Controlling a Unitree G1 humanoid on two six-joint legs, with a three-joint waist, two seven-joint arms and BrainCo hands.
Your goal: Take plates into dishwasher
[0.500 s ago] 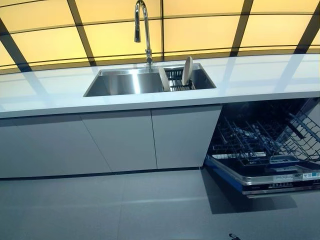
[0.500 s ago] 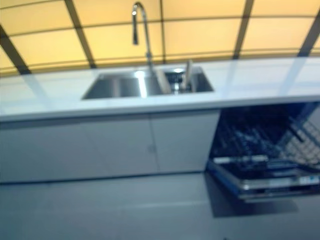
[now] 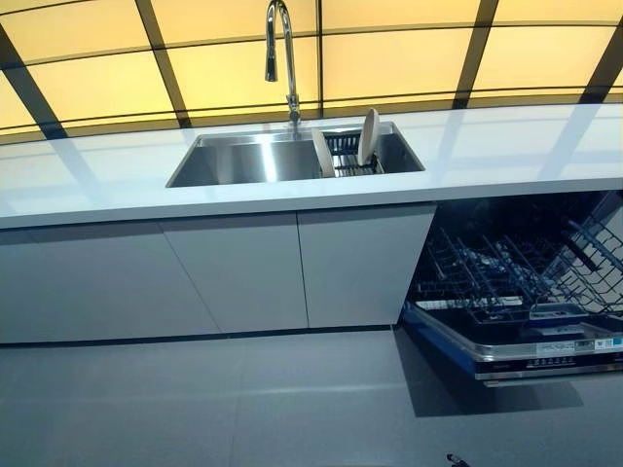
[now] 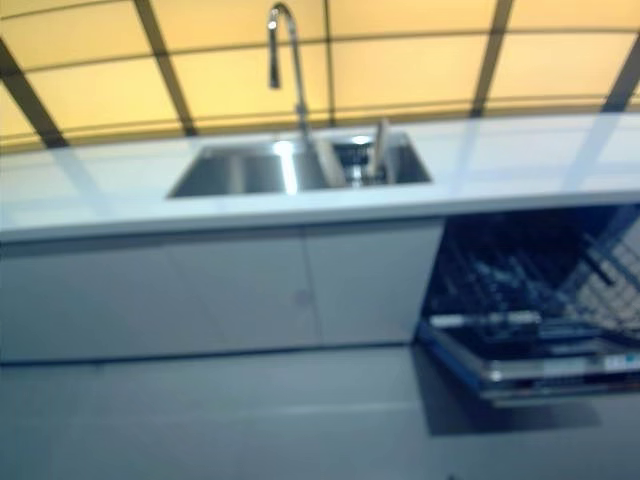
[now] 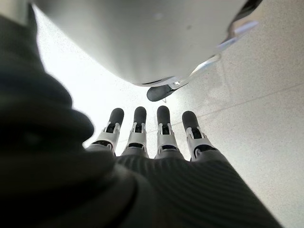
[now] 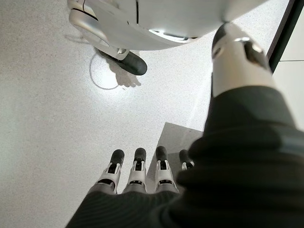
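Two pale plates stand on edge in a dark rack at the right end of the steel sink: one plate upright, the other plate leaning. The dishwasher under the counter at the right stands open, its lower rack pulled out over the lowered door. My left hand and right hand show only in their wrist views, hanging over the floor with fingers straight and nothing in them.
A tall curved tap rises behind the sink. The white counter runs across the view over grey cabinet doors. Grey floor lies between me and the cabinets. The dishwasher door juts out at the right.
The whole picture has shifted slightly, so the camera moved a little. Nothing in the scene has moved.
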